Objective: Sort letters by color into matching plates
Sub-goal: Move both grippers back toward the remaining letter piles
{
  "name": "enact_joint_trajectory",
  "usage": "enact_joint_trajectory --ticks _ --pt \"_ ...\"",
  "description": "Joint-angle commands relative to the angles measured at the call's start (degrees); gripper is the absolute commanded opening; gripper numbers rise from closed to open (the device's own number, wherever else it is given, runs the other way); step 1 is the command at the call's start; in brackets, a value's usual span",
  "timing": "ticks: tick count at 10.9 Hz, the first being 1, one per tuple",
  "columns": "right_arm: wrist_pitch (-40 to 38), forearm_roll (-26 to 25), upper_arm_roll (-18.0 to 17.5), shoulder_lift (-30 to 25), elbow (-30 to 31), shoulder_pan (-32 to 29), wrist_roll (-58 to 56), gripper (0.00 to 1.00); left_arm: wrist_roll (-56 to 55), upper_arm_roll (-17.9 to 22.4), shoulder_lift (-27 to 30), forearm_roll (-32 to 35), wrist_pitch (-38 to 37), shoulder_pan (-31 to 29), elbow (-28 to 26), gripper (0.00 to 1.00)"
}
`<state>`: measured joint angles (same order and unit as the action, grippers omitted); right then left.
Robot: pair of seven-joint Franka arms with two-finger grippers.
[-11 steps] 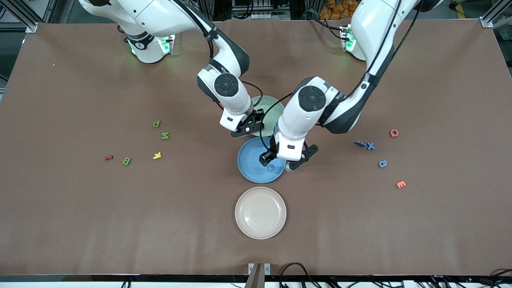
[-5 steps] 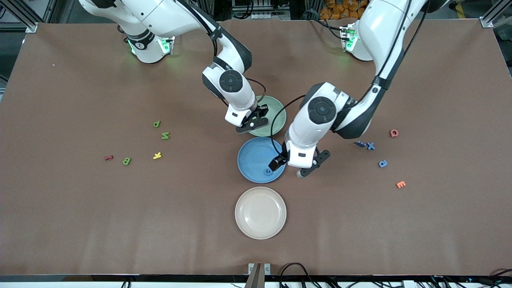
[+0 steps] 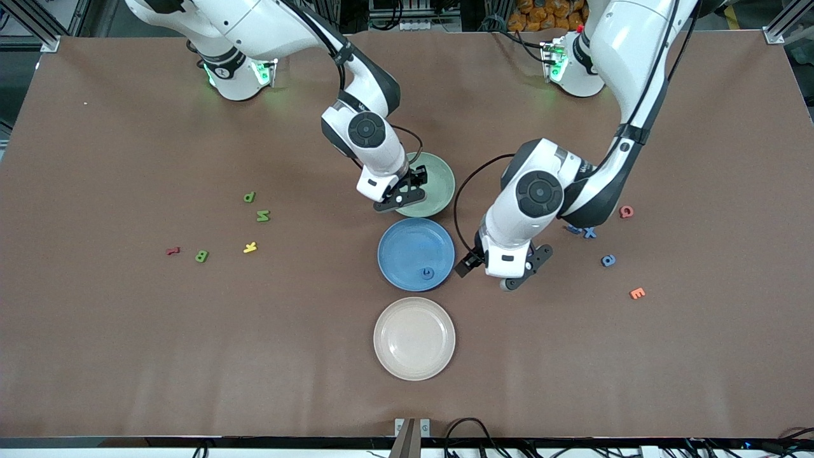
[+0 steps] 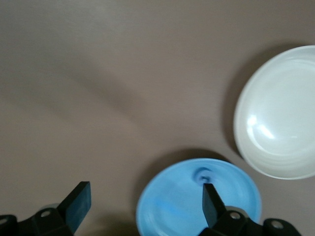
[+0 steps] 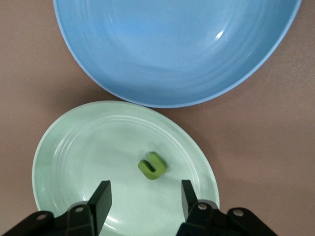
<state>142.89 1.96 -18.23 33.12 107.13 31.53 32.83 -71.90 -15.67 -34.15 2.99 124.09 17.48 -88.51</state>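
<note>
1. Left gripper [image 3: 486, 275]: it has left the blue plate [image 3: 400, 245] and now hangs over bare table at the plate's 3 o'clock rim. Its fingers are spread wide and empty. The blue letter [image 3: 427, 273] it carried lies in the plate at 5 o'clock. Judgement: this placement is done.
2. Right gripper [image 3: 398, 198]: it has moved over the green plate [image 3: 439, 181], at the 8 o'clock rim, and its fingers have parted. A green letter [image 5: 152, 165] lies loose on the plate floor under the gap. Judgement: this placement is also done.
3. Cream plate [image 3: 413, 366], at 6 o'clock of the blue plate: holds nothing.
4. Toward the left arm's end lie an orange E [image 3: 637, 293], a blue round letter [image 3: 608, 260], a blue X [image 3: 589, 233] and a red letter [image 3: 626, 212].
5. Toward the right arm's end lie a green B [image 3: 201, 256], a dark red letter [image 3: 172, 251], a yellow K [image 3: 250, 247], a green M [image 3: 263, 216] and a green P [image 3: 249, 197].
6. Obstruction: the left arm's forearm hangs over the blue X. Nothing else blocks the letters.
</note>
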Motion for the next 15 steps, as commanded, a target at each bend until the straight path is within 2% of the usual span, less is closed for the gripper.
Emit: enact_joint_trajectory --ticks 1,5,8,11,13,15 --pt "-3.7 -0.3 -0.5 -2.4 0.1 -2.8 0.3 0.65 2.5 -0.2 1.2 0.0 -5.3 -2.1 -1.0 1.00" --pt "-15.0 -0.3 -0.5 -8.1 0.1 -8.6 0.2 0.69 1.8 0.0 4.6 0.0 -6.3 -4.6 -6.7 1.00" --pt "-19.6 -0.3 -0.4 -10.5 0.4 -13.6 -1.4 0.82 3.7 0.1 6.5 1.0 -6.1 -8.1 -10.6 1.00" --pt "-21.2 -0.3 -0.4 -14.7 3.8 -17.7 -6.4 0.82 9.5 0.0 8.3 3.3 -5.7 -9.1 -14.2 1.00" --pt "-21.3 -0.4 -0.4 -16.2 5.0 -19.3 -6.6 0.81 13.7 -0.2 11.7 3.4 -3.3 -11.4 -19.6 1.00" --pt "-21.4 -0.4 -0.3 -17.8 6.9 -20.0 -6.7 0.83 17.0 -0.2 15.9 3.7 2.3 -12.5 -27.5 1.00"
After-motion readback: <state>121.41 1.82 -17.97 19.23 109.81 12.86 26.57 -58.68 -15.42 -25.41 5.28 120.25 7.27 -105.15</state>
